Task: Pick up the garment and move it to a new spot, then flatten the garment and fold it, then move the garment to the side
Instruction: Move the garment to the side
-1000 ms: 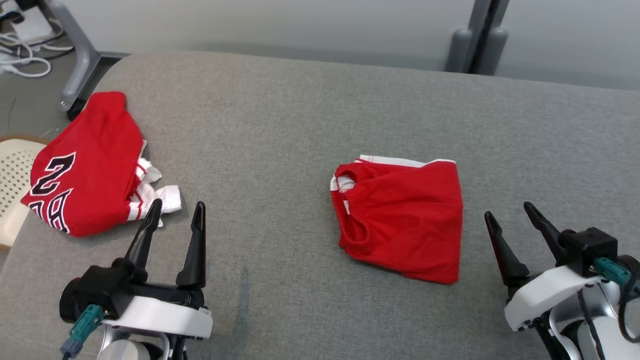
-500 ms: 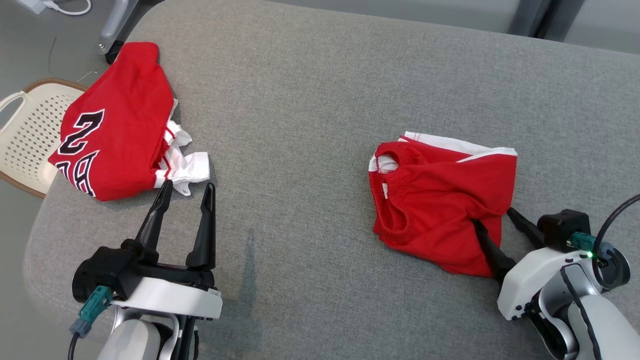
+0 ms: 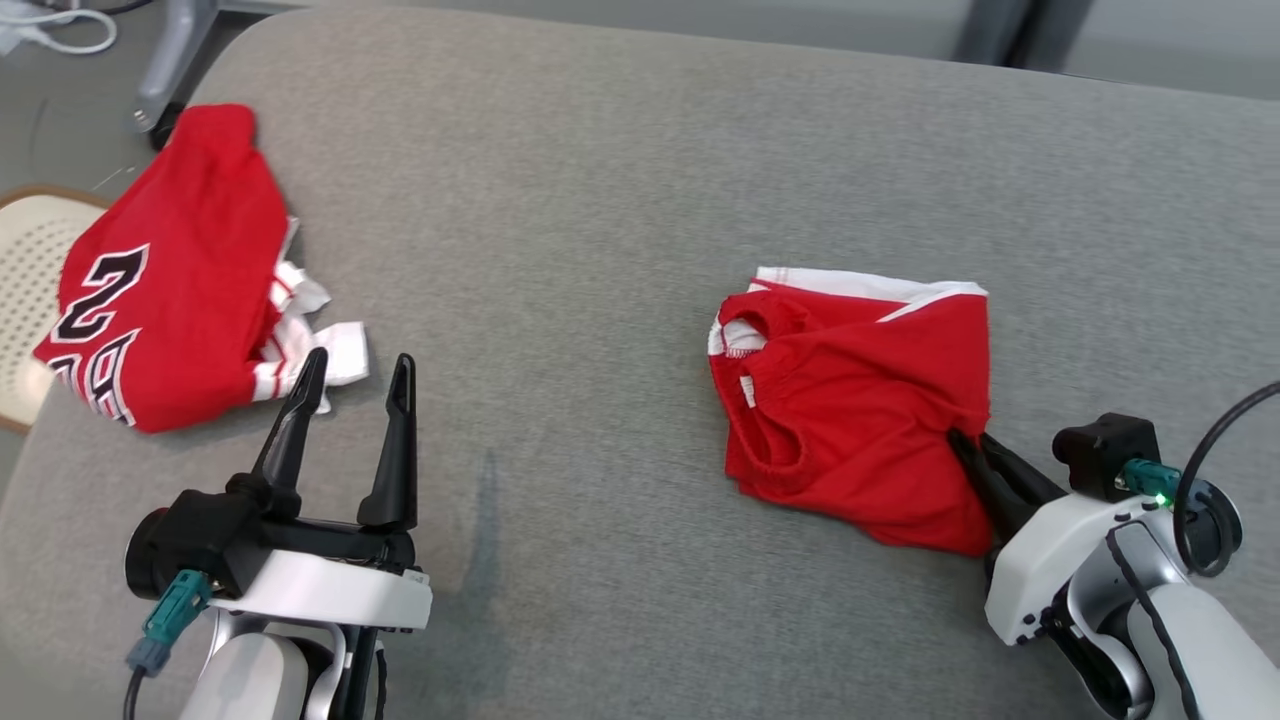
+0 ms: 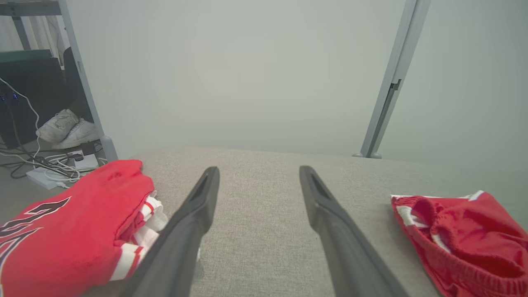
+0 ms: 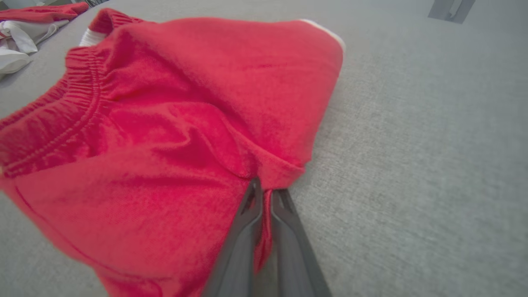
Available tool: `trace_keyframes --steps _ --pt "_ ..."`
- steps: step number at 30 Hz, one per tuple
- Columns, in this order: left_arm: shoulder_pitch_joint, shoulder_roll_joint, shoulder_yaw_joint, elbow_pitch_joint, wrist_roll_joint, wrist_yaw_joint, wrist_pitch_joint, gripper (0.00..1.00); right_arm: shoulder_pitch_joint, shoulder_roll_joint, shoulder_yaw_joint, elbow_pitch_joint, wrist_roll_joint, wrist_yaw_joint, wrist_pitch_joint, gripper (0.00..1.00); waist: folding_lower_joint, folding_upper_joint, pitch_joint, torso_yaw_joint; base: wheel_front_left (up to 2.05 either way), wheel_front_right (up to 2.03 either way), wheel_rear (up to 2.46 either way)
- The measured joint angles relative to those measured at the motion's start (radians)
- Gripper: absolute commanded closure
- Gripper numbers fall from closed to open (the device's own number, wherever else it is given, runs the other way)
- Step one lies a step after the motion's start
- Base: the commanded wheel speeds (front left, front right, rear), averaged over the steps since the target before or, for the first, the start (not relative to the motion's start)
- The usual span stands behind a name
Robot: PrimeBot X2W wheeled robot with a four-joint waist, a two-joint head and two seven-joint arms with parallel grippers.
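The right tool (image 3: 968,440) grips the shorts (image 3: 860,400) at their edge, the left tool (image 3: 360,356) spread open: pickup step, a clean lift likely next.

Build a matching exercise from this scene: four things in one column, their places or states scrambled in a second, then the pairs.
1. shorts
2. jersey
3. left end effector
4. right end effector

A. open, holding nothing
B. lying at the left, number showing
C. shut on the shorts
D. pinched at one edge

Pairs: 1-D, 2-B, 3-A, 4-C
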State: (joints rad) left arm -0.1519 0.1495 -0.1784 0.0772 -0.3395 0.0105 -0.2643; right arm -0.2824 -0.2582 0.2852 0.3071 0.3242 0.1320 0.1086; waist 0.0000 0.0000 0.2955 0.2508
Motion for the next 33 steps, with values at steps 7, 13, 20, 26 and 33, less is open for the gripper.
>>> trace_keyframes --steps 7,13,20,26,33 --pt "0.007 0.014 0.015 -0.005 0.012 -0.004 0.000 0.00 0.010 -0.032 0.015 -0.003 -0.002 -0.001 -0.011 1.00 0.0000 0.0000 -0.012 -0.089 0.00 0.00 0.00" --pt "0.002 0.025 0.011 -0.015 0.019 -0.008 0.001 0.00 0.008 -0.062 0.030 -0.002 -0.004 -0.001 -0.017 1.00 0.0000 0.0000 -0.014 -0.192 0.00 0.00 0.00" --pt "-0.020 0.044 0.005 -0.042 0.023 -0.010 0.018 0.00 -0.074 -0.086 0.104 0.012 -0.012 -0.001 -0.040 1.00 0.0000 0.0000 0.016 -0.292 0.00 0.00 0.00" --pt "-0.061 0.064 0.000 -0.082 0.033 -0.012 0.039 0.00 -0.183 -0.137 0.166 0.065 -0.019 -0.001 -0.083 1.00 0.0000 0.0000 0.074 -0.359 0.00 0.00 0.00" --pt "-0.103 0.099 -0.010 -0.137 0.055 -0.021 0.077 0.00 -0.286 -0.242 0.147 0.169 -0.024 -0.001 -0.152 1.00 0.0000 0.0000 0.150 -0.446 0.00 0.00 0.00"
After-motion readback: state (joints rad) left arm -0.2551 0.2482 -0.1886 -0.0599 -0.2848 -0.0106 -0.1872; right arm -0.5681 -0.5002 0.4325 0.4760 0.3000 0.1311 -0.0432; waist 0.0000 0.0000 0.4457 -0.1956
